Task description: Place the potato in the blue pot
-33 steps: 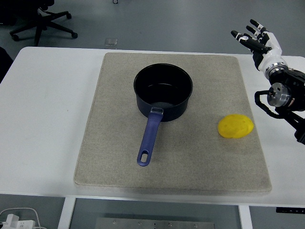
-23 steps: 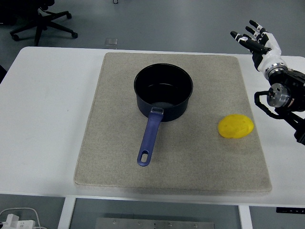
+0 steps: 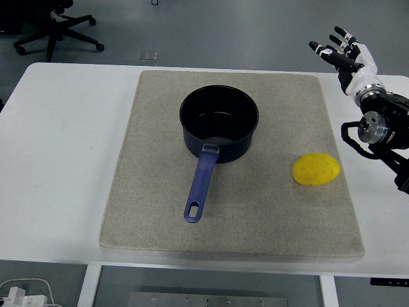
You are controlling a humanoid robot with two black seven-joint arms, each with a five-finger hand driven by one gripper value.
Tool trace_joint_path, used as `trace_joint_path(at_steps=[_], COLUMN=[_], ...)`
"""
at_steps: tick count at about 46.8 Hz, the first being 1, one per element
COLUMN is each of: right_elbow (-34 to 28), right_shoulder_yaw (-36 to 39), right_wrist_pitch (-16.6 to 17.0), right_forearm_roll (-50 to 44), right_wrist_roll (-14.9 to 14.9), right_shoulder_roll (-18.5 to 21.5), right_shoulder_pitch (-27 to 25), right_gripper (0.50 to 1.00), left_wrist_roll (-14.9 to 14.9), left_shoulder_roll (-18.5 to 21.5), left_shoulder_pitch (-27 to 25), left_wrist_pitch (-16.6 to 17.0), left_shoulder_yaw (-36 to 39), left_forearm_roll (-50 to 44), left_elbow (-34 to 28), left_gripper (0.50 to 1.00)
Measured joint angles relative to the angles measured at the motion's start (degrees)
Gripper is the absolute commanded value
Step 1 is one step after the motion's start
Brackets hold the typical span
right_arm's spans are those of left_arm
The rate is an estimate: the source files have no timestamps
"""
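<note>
Although a little time has gone by, almost nothing has changed: the right hand [image 3: 348, 54] is in the same spot as before, held up at the far right, above the edge of the white counter [image 3: 64, 141]. Its fingers [image 3: 327, 54] are spread out and released, and they hold nothing. The left hand cannot be seen. The yellow potato [image 3: 316, 169] has not moved; it lies on the right side of the grey mat [image 3: 153, 211], nearer than the hand and well apart from it. The blue pot [image 3: 219, 123] sits in the middle of the mat toward the far side, and there is nothing in it. Its handle [image 3: 199, 190] points toward the near edge. This looks like the very start of the job, with the potato not yet touched. The hand would need to come down and nearer to reach the potato, then carry it left to the pot.
</note>
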Motion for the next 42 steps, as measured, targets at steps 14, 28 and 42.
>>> trace_joint_path(at_steps=[14, 28, 42], right_elbow=[0.6, 9.49, 19.39], right_shoulder_yaw=[-0.27, -0.37, -13.43], right_wrist_pitch=[0.03, -0.07, 0.65], right_forearm_roll=[0.0, -7.9, -15.11], right_wrist_roll=[0.0, 0.0, -0.1], right_shoulder_roll=[-0.02, -6.1, -16.37], right_shoulder_pitch=[0.05, 0.99, 10.52], right_gripper=[0.924, 0.924, 0.924], left_wrist_roll=[0.0, 0.0, 0.0], left_shoulder_roll=[0.0, 0.0, 0.0], left_shoulder_pitch=[0.0, -0.02, -0.02], left_wrist_pitch=[-0.01, 0.01, 0.0], left_shoulder_yaw=[-0.04, -0.04, -0.04], left_forearm_roll=[0.0, 0.0, 0.0], left_elbow=[0.0, 0.0, 0.0], left_gripper=[0.994, 0.994, 0.994])
